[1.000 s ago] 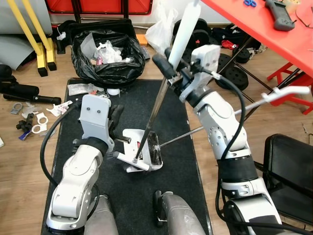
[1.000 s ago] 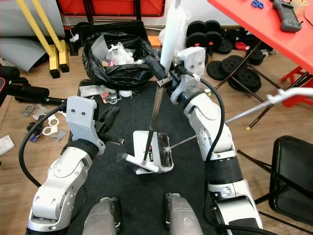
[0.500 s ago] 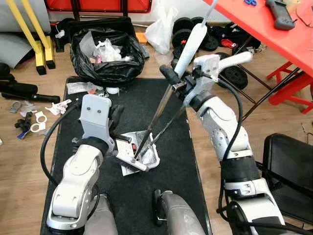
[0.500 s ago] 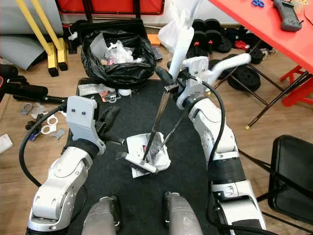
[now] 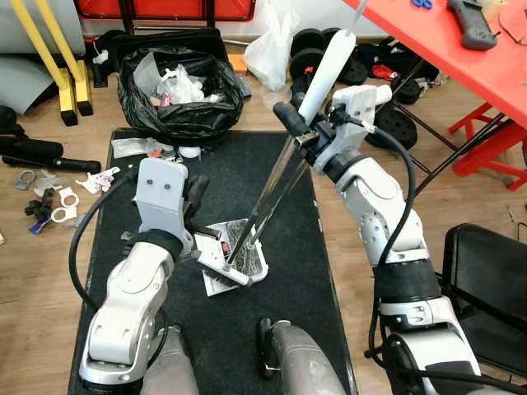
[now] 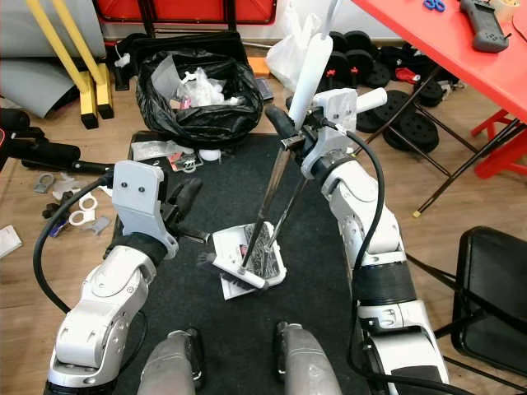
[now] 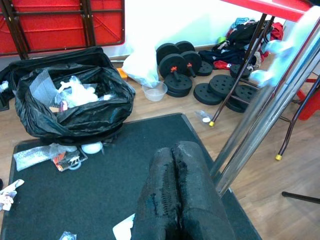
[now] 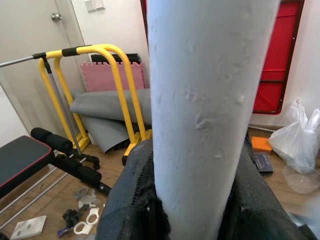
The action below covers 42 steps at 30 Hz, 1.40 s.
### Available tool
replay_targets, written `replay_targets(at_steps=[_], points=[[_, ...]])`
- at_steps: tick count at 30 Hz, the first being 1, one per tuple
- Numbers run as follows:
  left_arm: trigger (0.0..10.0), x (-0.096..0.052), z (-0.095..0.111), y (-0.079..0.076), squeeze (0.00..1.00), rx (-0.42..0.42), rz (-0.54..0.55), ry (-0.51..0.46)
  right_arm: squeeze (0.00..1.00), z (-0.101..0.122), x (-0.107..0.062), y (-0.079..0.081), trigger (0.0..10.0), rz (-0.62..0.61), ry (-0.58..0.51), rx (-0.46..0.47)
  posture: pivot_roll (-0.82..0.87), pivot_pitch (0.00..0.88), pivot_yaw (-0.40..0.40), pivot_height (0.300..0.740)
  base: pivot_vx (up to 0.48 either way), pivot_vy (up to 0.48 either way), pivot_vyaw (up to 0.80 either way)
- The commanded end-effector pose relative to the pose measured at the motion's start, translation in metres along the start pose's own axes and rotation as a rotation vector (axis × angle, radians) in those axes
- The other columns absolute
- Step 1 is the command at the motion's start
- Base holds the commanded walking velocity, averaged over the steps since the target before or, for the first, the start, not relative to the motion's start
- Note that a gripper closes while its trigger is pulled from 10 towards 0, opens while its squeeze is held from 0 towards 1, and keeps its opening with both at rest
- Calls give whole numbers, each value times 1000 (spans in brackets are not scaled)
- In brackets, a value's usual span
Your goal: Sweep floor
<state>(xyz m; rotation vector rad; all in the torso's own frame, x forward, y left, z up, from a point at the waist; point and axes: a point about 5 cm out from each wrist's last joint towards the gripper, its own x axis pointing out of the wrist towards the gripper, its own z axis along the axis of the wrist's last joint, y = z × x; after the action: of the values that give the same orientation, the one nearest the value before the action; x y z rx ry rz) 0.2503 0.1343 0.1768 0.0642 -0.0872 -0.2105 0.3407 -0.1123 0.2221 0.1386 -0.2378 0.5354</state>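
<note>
The right gripper (image 6: 290, 130) has its jaws clamped round the broom handle (image 6: 311, 64). The left gripper (image 7: 176, 190) has jaws pressed together beside the dustpan (image 5: 235, 259) on the black mat (image 5: 272, 173). Short strokes should push scraps in.

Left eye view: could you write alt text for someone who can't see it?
A robot's right pincer grips one long handle with a white foam grip, slanting down to a dustpan on a black mat. Its left pincer hovers beside the dustpan; a full black rubbish bag sits beyond.
</note>
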Motion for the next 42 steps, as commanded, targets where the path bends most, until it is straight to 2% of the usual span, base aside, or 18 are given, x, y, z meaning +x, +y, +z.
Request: replay_targets(at_steps=[1, 5, 8, 13, 17, 19, 21, 22, 26, 33, 35, 42], points=[[10000, 1, -5, -2, 0, 2, -5, 18, 0, 21, 0, -2, 10000, 9, -92, -35, -161, 247, -166, 740, 0, 0, 0], [10000, 1, -5, -1, 0, 3, -1, 16, 0, 28, -1, 2, 10000, 37, -126, -28, -158, 243, -168, 740, 0, 0, 0], [10000, 2, -5, -1, 0, 3, 3, 13, 0, 41, -1, 9, 10000, 90, -192, -14, -158, 242, -168, 740, 0, 0, 0], [10000, 2, -4, 0, 0, 1, 5, 11, 0, 50, -2, 13, 10000, 115, -228, -16, -158, 241, -168, 740, 0, 0, 0], [10000, 3, -4, 0, 0, -3, 8, 10, 0, 66, -2, 19, 10000, 157, -290, -17, -161, 237, -164, 740, 0, 0, 0], [10000, 3, -4, 0, 0, -3, 8, 10, 0, 66, -2, 19, 10000, 157, -290, -17, -161, 237, -164, 740, 0, 0, 0], [10000, 4, -4, 1, 0, -4, 9, 8, 0, 73, -2, 23, 10000, 182, -321, -13, -161, 238, -164, 740, 0, 0, 0], [10000, 5, -4, 2, 0, -4, 13, 6, 0, 82, -4, 30, 10000, 224, -360, 4, -157, 233, -166, 740, 0, 0, 0], [10000, 7, -4, 4, 0, 3, 22, 2, 0, 90, -8, 41, 10000, 291, -400, 38, -153, 226, -168, 740, 0, 0, 0], [10000, 6, -7, 12, 0, 23, 52, 11, 0, 87, -16, 55, 10000, 332, -384, 42, -143, 204, -166, 740, 0, 0, 0], [10000, 5, -11, 17, 0, 39, 80, 24, 0, 87, -23, 65, 10000, 381, -380, 24, -143, 194, -162, 740, 0, 0, 800], [10000, 3, -16, 20, 0, 78, 138, 43, 0, 83, -30, 72, 10000, 443, -345, -15, -135, 195, -158, 740, 0, 0, 796]])
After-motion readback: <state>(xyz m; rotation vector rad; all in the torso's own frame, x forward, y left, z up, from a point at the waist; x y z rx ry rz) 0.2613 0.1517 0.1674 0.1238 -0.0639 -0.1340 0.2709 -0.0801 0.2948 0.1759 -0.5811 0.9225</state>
